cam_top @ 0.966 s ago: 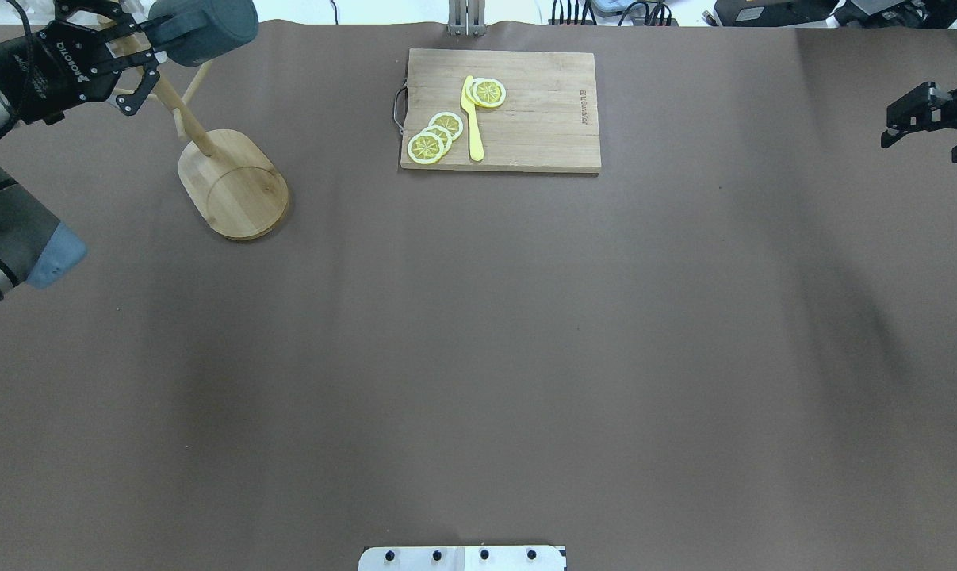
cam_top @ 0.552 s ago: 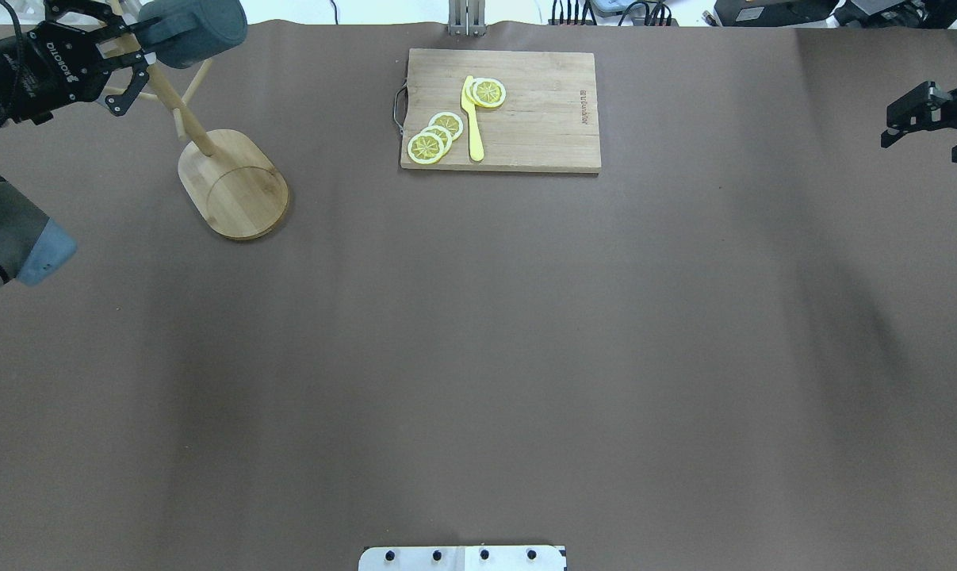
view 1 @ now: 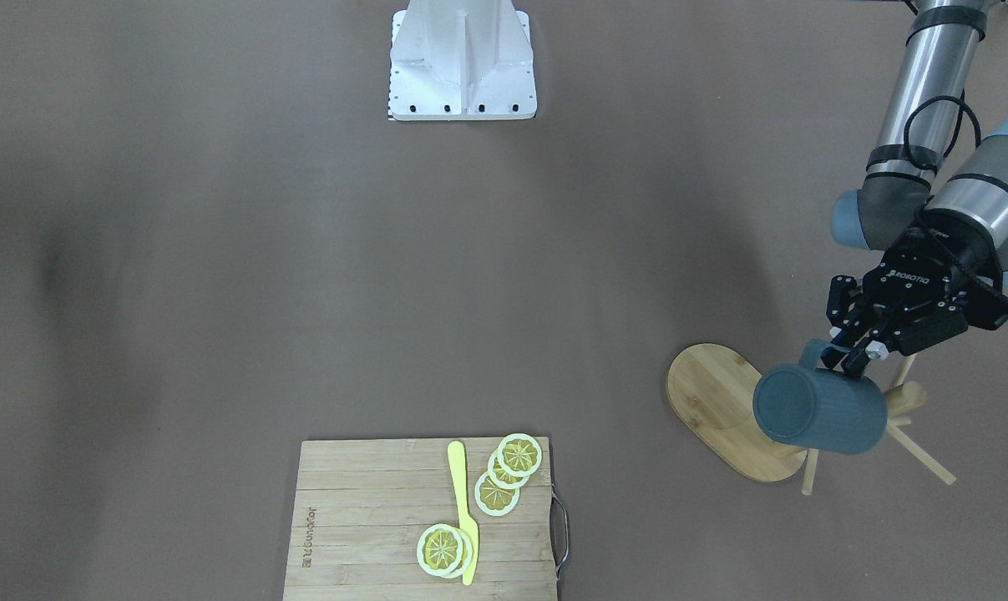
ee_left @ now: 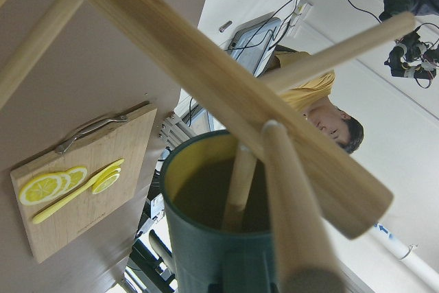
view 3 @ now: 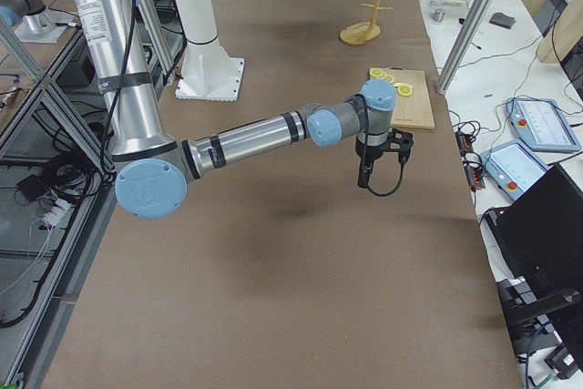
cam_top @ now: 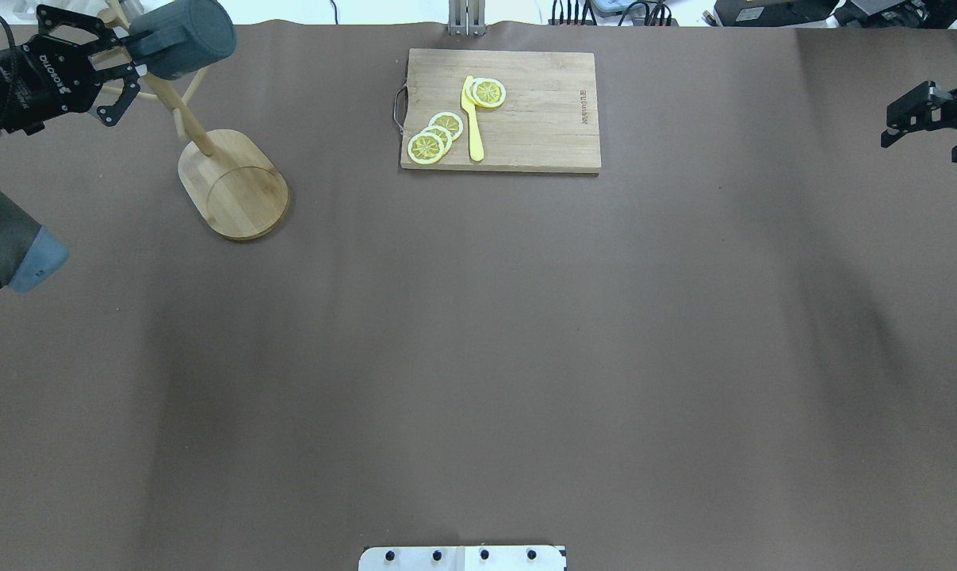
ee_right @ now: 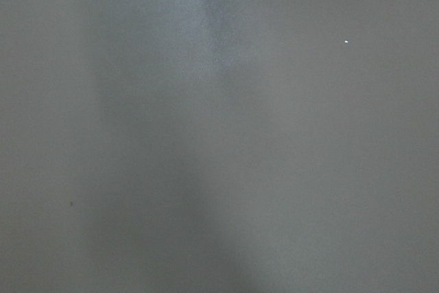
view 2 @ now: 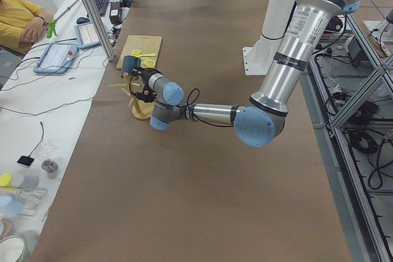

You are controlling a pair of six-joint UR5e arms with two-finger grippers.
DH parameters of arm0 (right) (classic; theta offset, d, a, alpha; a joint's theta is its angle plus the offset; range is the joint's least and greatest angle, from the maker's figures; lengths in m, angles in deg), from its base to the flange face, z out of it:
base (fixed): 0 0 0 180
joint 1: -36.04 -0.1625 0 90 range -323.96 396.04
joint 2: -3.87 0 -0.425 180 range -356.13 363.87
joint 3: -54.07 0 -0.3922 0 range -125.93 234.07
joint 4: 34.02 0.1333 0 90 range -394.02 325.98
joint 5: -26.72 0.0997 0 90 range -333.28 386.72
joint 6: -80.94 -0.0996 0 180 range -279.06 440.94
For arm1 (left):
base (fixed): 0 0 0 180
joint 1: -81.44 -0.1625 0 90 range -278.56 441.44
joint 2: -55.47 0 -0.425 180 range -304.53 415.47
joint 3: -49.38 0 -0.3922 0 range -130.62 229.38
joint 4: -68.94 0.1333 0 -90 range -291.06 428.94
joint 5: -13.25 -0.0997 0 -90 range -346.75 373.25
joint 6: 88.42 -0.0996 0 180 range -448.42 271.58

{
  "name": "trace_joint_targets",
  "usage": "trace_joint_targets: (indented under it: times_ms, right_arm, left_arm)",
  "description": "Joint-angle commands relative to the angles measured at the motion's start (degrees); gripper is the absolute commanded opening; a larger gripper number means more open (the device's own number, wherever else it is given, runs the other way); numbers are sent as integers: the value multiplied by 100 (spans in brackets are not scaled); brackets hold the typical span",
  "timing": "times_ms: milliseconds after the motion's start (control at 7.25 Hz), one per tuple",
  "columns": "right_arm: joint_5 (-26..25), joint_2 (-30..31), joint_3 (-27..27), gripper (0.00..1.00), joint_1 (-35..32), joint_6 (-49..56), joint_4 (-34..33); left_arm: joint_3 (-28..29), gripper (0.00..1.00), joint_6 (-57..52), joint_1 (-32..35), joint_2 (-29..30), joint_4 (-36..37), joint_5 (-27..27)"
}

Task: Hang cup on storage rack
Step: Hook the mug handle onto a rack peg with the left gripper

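The dark teal cup (view 1: 817, 409) lies on its side in the air at the top of the bamboo storage rack (view 1: 716, 405). My left gripper (view 1: 856, 357) is shut on the cup's handle. In the left wrist view a thin peg (ee_left: 240, 183) reaches into the cup's yellowish mouth (ee_left: 206, 200), just under the rack's post (ee_left: 206, 80). In the overhead view the cup (cam_top: 181, 36) is at the far left back, above the rack's oval base (cam_top: 236, 186), with my left gripper (cam_top: 125, 51) beside it. My right gripper (cam_top: 918, 135) hangs open and empty at the far right.
A slatted wooden cutting board (cam_top: 541, 119) with lemon slices (cam_top: 434, 139) and a yellow knife (cam_top: 472, 119) lies at the back middle. The robot's white base plate (cam_top: 462, 557) is at the near edge. Operators' desks and a person (view 2: 18, 19) are past the table's far side.
My left gripper has carried the cup a little to the left and down across the rack's top. The right arm has not moved.
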Motion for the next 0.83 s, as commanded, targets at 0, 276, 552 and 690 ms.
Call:
trace_joint_targets:
  times_ms: [0, 276, 552, 690]
  right_arm:
    - [9, 0, 6, 100, 0, -7, 0]
    - [9, -9, 6, 100, 0, -7, 0]
    - [9, -26, 6, 100, 0, -7, 0]
    - [9, -53, -2, 100, 9, -7, 0]
  left_arm:
    - [22, 32, -246, -9, -55, -44, 0]
    - [-4, 61, -450, -9, -64, -45, 9]
    - [-100, 72, -450, 78, -117, -210, 306]
    - [-162, 76, -554, 166, -465, -638, 334]
